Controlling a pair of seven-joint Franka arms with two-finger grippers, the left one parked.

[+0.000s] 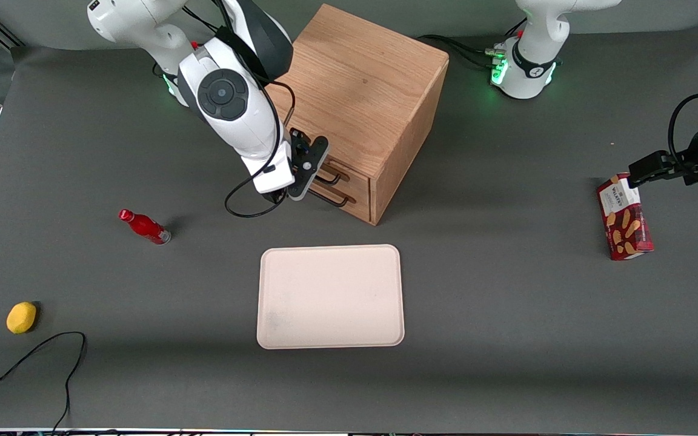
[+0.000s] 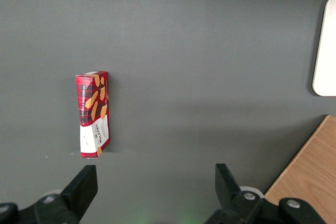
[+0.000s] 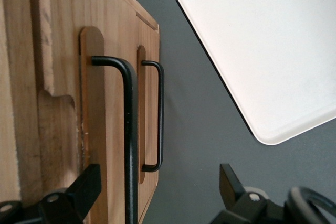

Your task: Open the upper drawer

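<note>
Oak upper drawer (image 3: 94,124) shut, gripper (image 3: 157,192) open, straddling handle (image 3: 129,140)

biscuit box (image 2: 94,114) lies flat on the grey table (image 2: 210,51); tray (image 2: 326,51) well apart from it; cabinet (image 2: 310,177) near the tray

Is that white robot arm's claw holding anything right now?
Nothing yet. The open claw sits in front of the oak cabinet's upper drawer, fingers either side of its thin black wire handle, not closed on it.

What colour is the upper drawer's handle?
Black, a thin wire handle on the light-oak upper drawer; clearest in the right wrist view, between the open gripper fingers.
</note>
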